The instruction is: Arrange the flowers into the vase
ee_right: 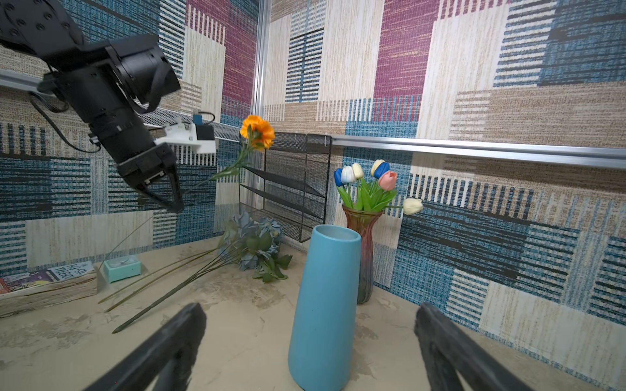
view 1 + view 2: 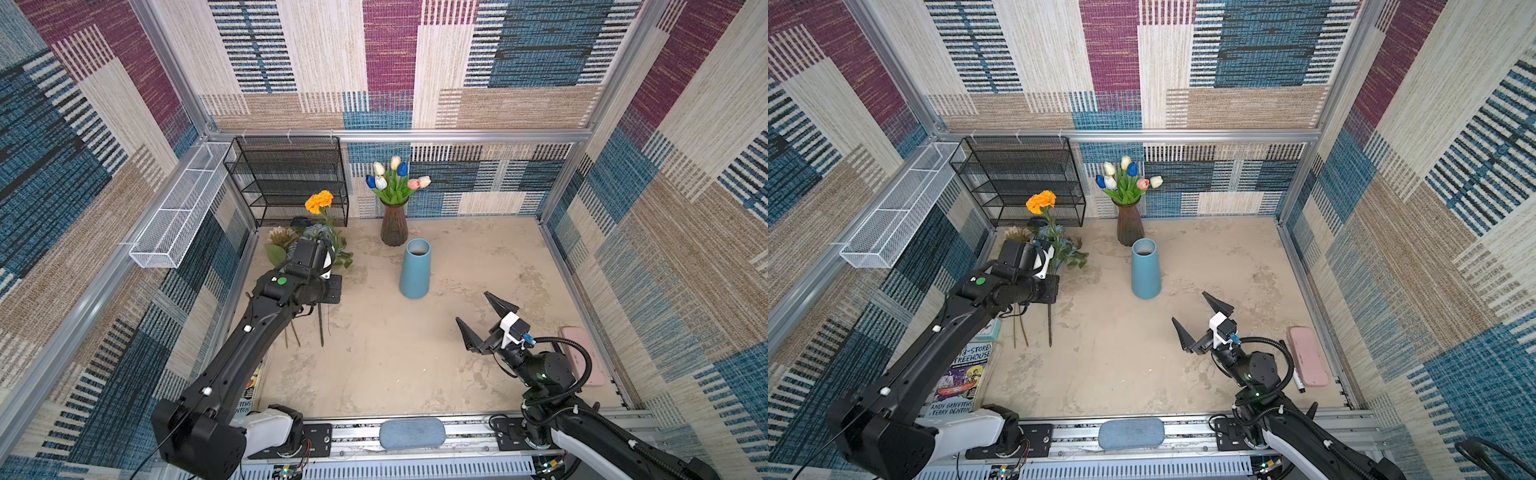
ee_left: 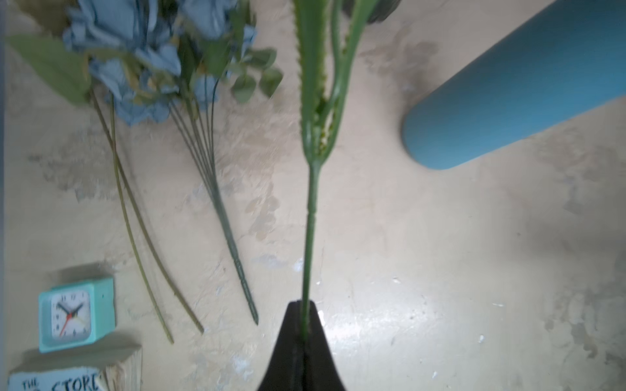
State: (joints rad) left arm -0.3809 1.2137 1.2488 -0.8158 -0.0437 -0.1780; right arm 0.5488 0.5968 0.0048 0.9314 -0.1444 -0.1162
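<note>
- Pinching the thin green stem [image 3: 310, 220] of the artificial orange flower [image 2: 319, 201], the left gripper [image 3: 302, 325] had its jaws pressed together on it.
- The orange flower was held above the beige mottled tabletop [image 2: 478, 257]. In the right wrist view its stem slanted up from the gripper, and the bloom sat in front of the black wire-mesh shelf rack [image 2: 291, 178].
- The tall matte blue tapered vase [image 2: 415, 270] stood upright near the middle of the table, to the right of the left gripper in both top views and apart from the flower.
- Just behind the blue vase stood a ribbed reddish-brown glass vase [image 2: 394, 226] holding white, blue, pink and cream tulips [image 2: 395, 178] with green leaves.
- A dusty-blue rose bunch [image 3: 149, 67] lay flat on the table beside the held stem, with its wired stems pointing towards the robot.
- A beige bloom [image 2: 282, 237] lay next to it, by the left wall.
- The right gripper [image 2: 471, 306] hovered over the table to the right of the blue vase, jaws spread wide and holding nothing, and pointed towards that vase.
- A small mint-green square clock [image 3: 76, 315] sat by a paperback book [image 2: 959, 378] at the left edge.
</note>
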